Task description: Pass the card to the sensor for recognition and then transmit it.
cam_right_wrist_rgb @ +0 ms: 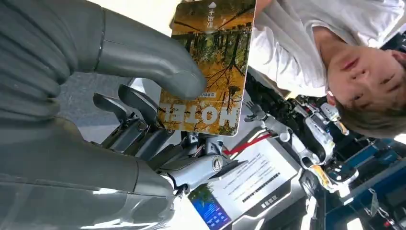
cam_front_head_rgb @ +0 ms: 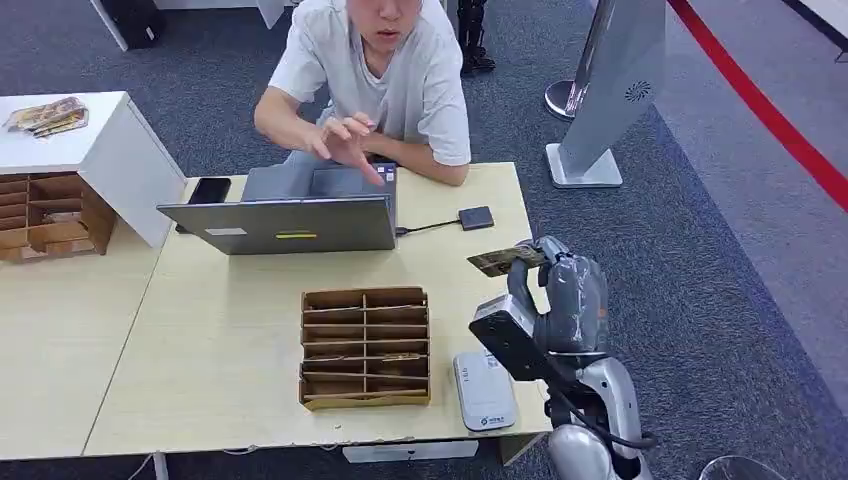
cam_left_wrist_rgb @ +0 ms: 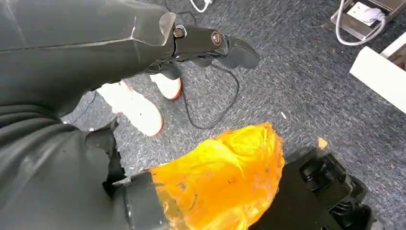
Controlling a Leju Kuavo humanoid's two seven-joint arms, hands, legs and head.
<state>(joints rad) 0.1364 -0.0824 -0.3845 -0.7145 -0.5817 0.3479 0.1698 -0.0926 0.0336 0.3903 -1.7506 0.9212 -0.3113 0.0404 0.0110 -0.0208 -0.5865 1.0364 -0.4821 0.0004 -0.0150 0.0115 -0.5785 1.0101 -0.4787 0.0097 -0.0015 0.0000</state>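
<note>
**Right hand holds the hotel card above the table edge**

The right hand (cam_front_head_rgb: pixel 560 290) is raised over the right end of the wooden table (cam_front_head_rgb: pixel 200 340), pinching the card (cam_front_head_rgb: pixel 505 260) between its thick thumb (cam_right_wrist_rgb: pixel 158 72) and the darker fingers (cam_right_wrist_rgb: pixel 134 110) behind it. The card juts out ahead of the hand, roughly flat, its printed face showing autumn trees and the word HOTEL. Beyond the card and a short way from it lies the small black sensor (cam_front_head_rgb: pixel 476 217), cabled to the laptop (cam_front_head_rgb: pixel 290 222). To the hand's left stands a cardboard slotted tray (cam_front_head_rgb: pixel 366 345), and just beside the wrist lies a white device (cam_front_head_rgb: pixel 485 390). A person (cam_front_head_rgb: pixel 380 80) sits across the table, one hand lifted over the laptop.

The left hand (cam_left_wrist_rgb: pixel 210 45) hangs over the grey carpet (cam_left_wrist_rgb: pixel 311 86), fingers stretched out straight and close together, holding nothing.
</note>
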